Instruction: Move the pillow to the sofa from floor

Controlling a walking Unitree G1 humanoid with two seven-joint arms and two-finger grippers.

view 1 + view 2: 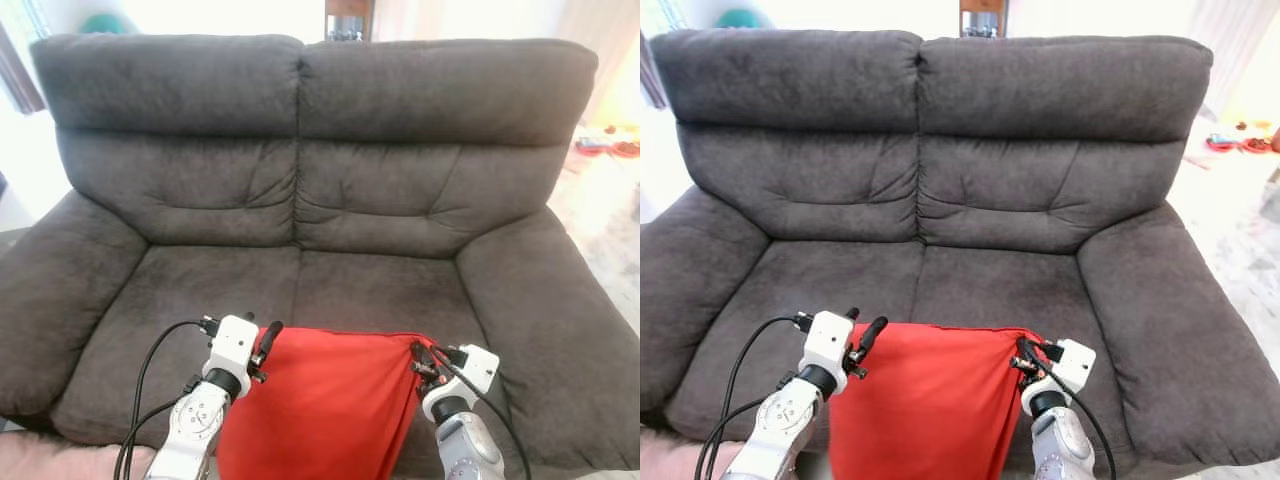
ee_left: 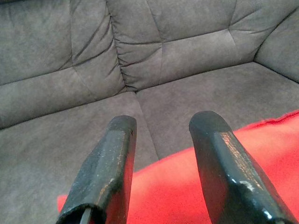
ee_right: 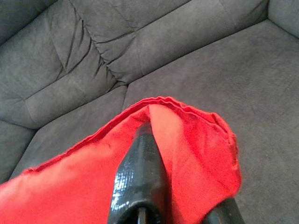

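A red pillow (image 1: 330, 410) hangs in front of the dark grey sofa (image 1: 300, 160), its top edge level with the front of the seat cushions (image 1: 300, 290). My right gripper (image 1: 420, 360) is shut on the pillow's top right corner. In the right wrist view the red fabric (image 3: 187, 140) folds around one black finger (image 3: 145, 158). My left gripper (image 1: 268, 340) sits at the pillow's top left corner. Its two fingers (image 2: 112, 158) stand apart, open, and the red cloth (image 2: 261, 154) lies just beneath them.
The sofa's padded arms (image 1: 60, 290) (image 1: 560, 300) flank the two seat cushions. Bright floor with small red items (image 1: 610, 145) lies to the right. A pale pink surface (image 1: 50, 460) shows at the bottom left. A dark cabinet (image 1: 348, 20) stands behind the backrest.
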